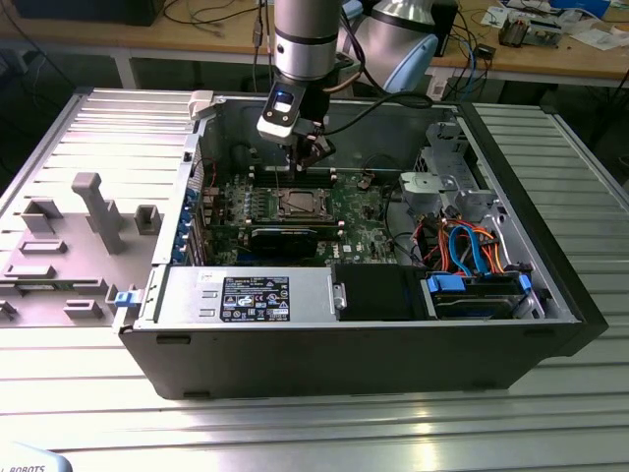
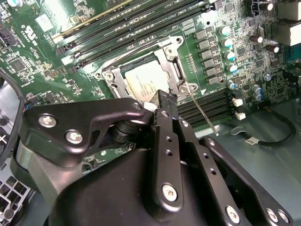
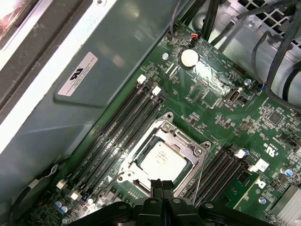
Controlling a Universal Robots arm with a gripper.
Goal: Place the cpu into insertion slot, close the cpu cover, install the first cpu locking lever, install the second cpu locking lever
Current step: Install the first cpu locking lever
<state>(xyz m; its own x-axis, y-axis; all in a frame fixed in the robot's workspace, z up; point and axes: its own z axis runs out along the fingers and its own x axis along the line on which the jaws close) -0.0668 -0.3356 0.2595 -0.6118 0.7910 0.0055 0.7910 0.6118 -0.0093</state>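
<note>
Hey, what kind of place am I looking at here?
Probably a robotics lab or electronics workshop: a robot arm hangs over an open computer case on a slotted metal table, with cluttered wooden workbenches behind.

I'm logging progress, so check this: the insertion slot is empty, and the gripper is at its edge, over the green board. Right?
Not quite. The insertion slot is not empty: the cpu lies in it, its silver-grey top plain in the first wrist view. The gripper is indeed at the slot's edge, over the green board.
</note>
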